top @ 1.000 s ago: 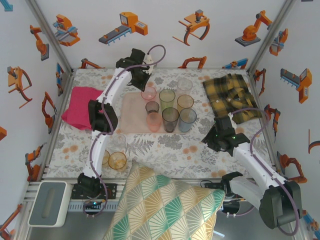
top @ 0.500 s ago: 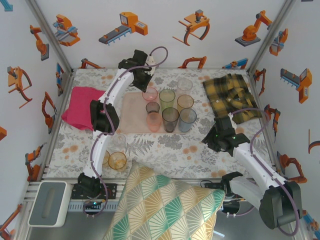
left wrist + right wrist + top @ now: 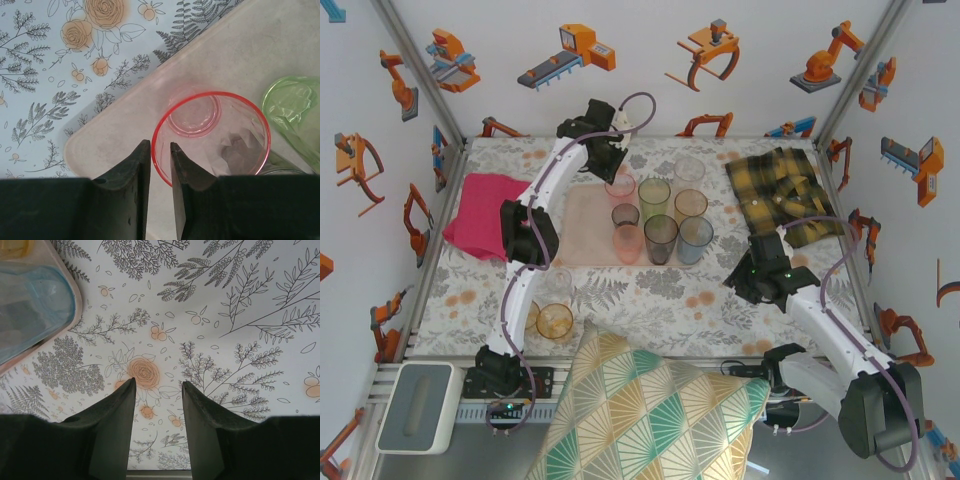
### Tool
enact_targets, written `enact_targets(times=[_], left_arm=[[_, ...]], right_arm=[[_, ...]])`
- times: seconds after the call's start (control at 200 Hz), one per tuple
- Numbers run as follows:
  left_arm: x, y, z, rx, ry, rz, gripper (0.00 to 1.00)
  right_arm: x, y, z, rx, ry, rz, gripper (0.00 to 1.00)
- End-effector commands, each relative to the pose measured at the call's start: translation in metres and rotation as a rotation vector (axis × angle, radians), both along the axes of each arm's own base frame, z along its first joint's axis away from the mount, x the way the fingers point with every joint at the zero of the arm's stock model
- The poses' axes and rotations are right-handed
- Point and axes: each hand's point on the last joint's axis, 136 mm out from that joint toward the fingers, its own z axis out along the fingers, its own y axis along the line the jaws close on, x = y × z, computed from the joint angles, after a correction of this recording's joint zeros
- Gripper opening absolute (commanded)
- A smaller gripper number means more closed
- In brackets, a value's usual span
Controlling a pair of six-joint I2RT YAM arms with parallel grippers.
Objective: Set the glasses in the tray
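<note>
Your left gripper (image 3: 613, 166) sits at the pink glass (image 3: 618, 187) by the far edge of the tray (image 3: 582, 238); an amber glass (image 3: 555, 321) and a clear glass (image 3: 558, 283) stand off it, near that arm's base

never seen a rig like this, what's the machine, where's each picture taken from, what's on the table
Two robot arms are bolted at the table's near edge. One picture looks down from above; the other two come from wrist cameras. The left arm reaches the flat pale pink-beige tray, its jaws slightly apart astride the rim of a translucent pink plastic glass standing there among other tinted glasses. The right arm's jaws are open over the floral tablecloth, holding nothing. An orange glass and a clear one stand off the tray.
</note>
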Motion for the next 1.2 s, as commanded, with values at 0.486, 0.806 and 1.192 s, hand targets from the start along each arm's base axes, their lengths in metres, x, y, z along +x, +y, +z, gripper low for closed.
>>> enact_targets(times=[0.486,0.806,1.192], left_arm=[[0.002,-0.012,0.002,-0.075,0.021,0.004,0.27],[0.004,-0.011,0.005,-0.074,0.009,0.01,0.33],[0.006,0.013,0.057,-0.095,-0.062,0.055,0.46]], right_arm=[[-0.002,-0.006,0.011,-0.022,-0.009,-0.005,0.42],[-0.002,-0.006,0.011,-0.02,-0.009,-0.004,0.42],[0.001,-0.005,0.016,-0.016,-0.025,-0.011,0.42]])
